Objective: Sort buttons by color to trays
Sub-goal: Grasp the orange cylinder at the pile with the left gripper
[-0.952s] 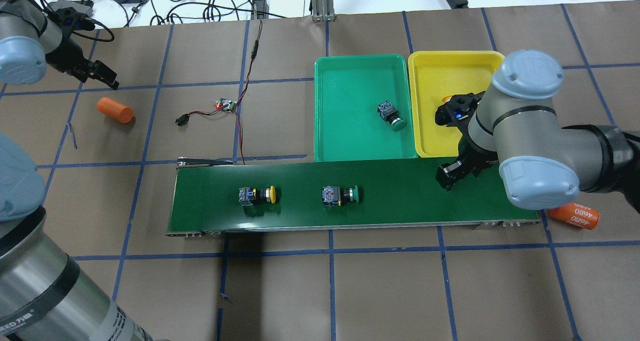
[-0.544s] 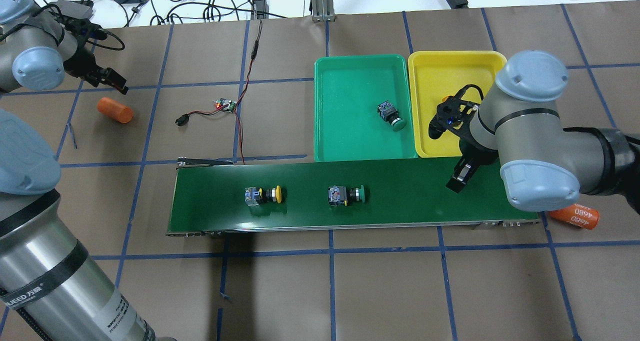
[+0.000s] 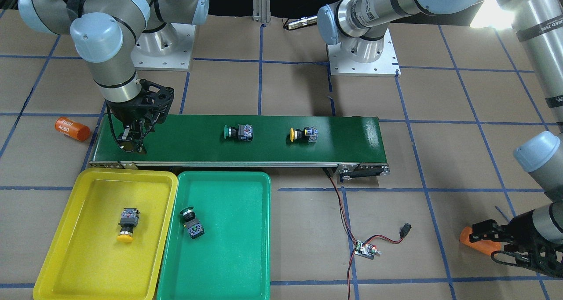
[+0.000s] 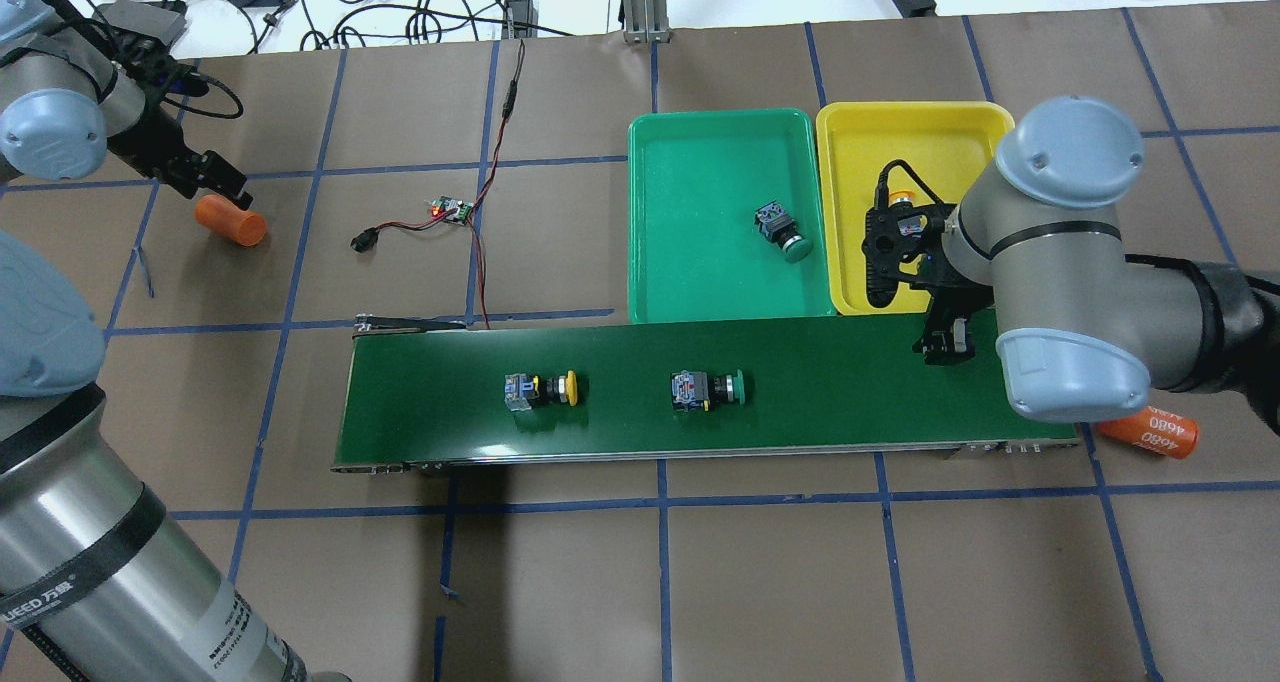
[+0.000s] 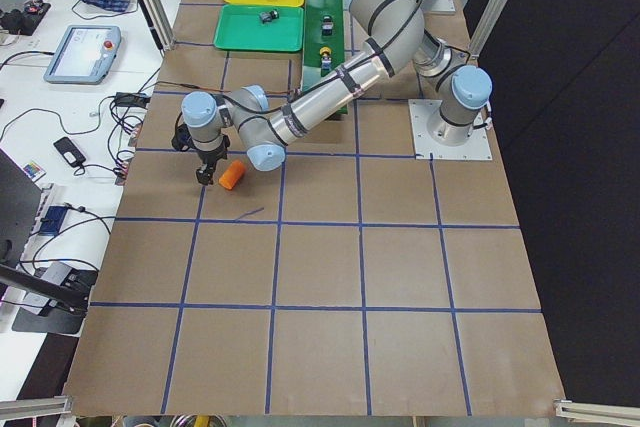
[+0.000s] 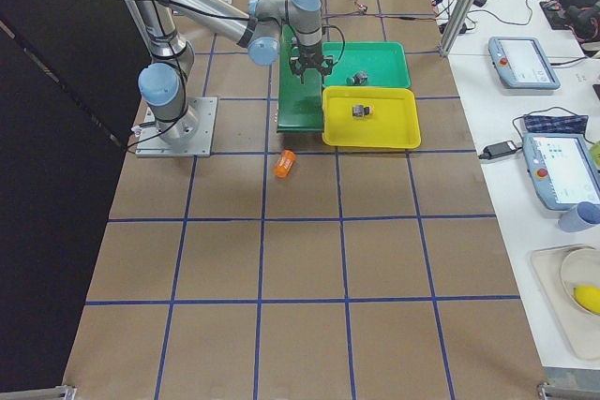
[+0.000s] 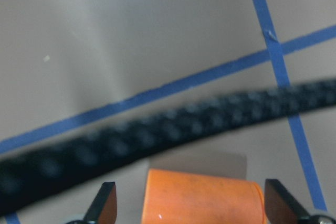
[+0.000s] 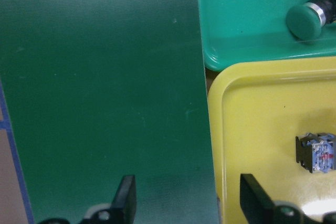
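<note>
On the dark green belt lie a yellow-capped button (image 4: 545, 390) and a green-capped button (image 4: 708, 389), both on their sides. Another green button (image 4: 782, 232) lies in the green tray (image 4: 690, 142). A yellow button (image 3: 126, 224) lies in the yellow tray (image 3: 79, 256). My right gripper (image 8: 186, 203) hangs open and empty over the belt's right end, by the yellow tray's corner. My left gripper (image 7: 189, 203) is open at the far left, fingers either side of an orange cylinder (image 7: 202, 198).
The conveyor belt (image 4: 820, 402) runs across the table's middle. A second orange cylinder (image 4: 1150, 432) lies off its right end, partly under my right arm. A small circuit board with red and black wires (image 4: 450, 209) lies left of the trays.
Both belt buttons have travelled right. My right gripper has turned and shifted toward the yellow tray's corner. My left gripper has moved over the orange cylinder.
</note>
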